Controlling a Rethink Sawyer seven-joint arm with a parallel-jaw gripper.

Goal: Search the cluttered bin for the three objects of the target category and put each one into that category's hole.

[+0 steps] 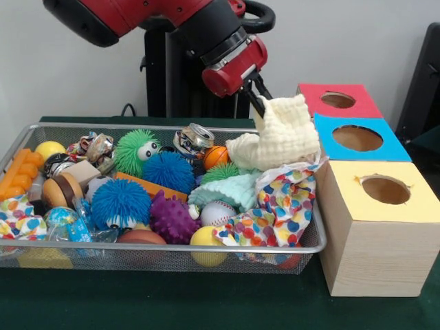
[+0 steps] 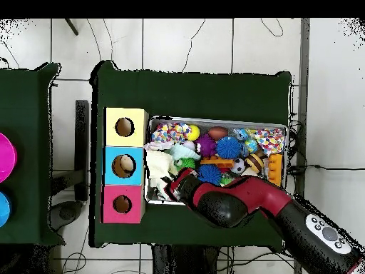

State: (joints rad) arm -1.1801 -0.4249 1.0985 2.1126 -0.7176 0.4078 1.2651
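The wire mesh bin (image 1: 103, 246) is full of toys and cloths; in the overhead view its rim (image 2: 214, 119) shows right of the boxes. My gripper (image 1: 260, 96) is shut on the top corner of a cream waffle cloth (image 1: 278, 134) and holds it up over the bin's right end, close to the boxes. The cloth's lower part still rests on the pile. The red-topped box's hole (image 1: 337, 100) is the far one of the row beyond the cloth. In the overhead view the gripper (image 2: 173, 187) and the cloth (image 2: 158, 164) lie next to the blue box's hole (image 2: 122, 204).
The blue-topped box (image 1: 357, 138) and the yellow-topped box (image 1: 386, 190) stand in line beside the bin. A dotted cloth (image 1: 282, 206) hangs over the bin's right rim. A mint cloth (image 1: 227, 191), fuzzy blue balls (image 1: 120, 203), a purple spiky ball (image 1: 172, 218), a baseball (image 1: 218, 213) and a crushed can (image 1: 194, 139) lie in the bin.
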